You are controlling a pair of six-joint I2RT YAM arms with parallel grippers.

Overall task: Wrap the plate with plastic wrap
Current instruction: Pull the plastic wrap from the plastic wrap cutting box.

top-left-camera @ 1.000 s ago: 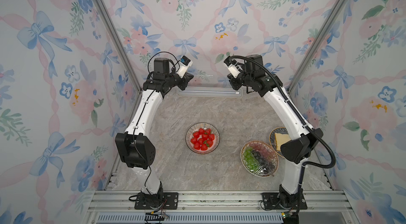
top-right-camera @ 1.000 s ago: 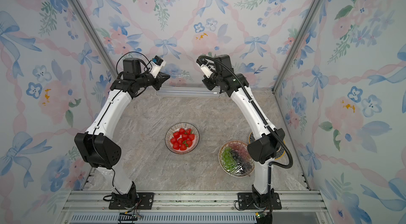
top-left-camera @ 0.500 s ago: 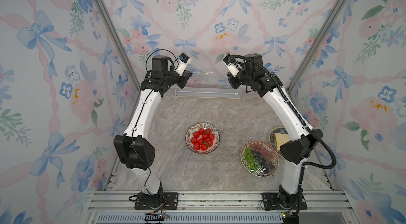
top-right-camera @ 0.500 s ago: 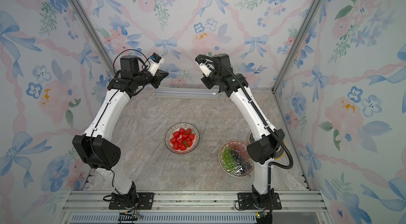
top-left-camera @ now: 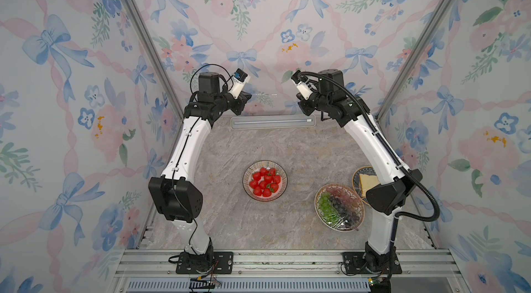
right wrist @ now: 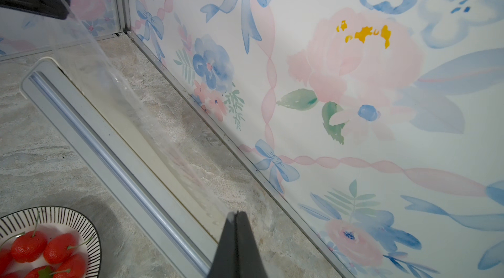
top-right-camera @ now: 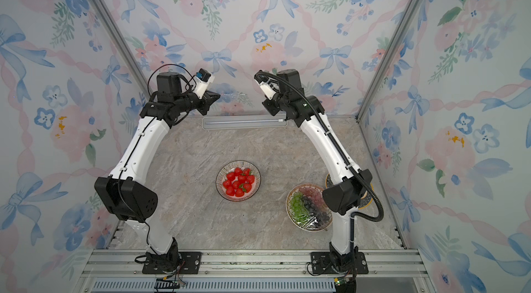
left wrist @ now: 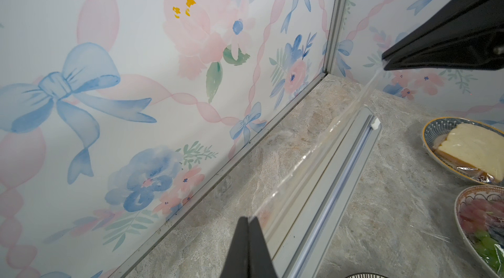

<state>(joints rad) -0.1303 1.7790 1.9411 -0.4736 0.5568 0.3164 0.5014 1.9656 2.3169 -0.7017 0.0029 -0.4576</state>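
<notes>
Both jaws pinch the wrap (left wrist: 321, 148), stretched left-right over its box (top-left-camera: 273, 121) by the far wall (top-left-camera: 273, 47); strawberry plate (top-left-camera: 244, 188) sits nearer, grape plate (top-left-camera: 317, 202) right.

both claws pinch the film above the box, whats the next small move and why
Probably draw the left claw and right claw toward the robot, over the striped plate of red strawberries: both are shut on the clear plastic wrap stretched above its long cream box, and that plate is uncovered.
</notes>
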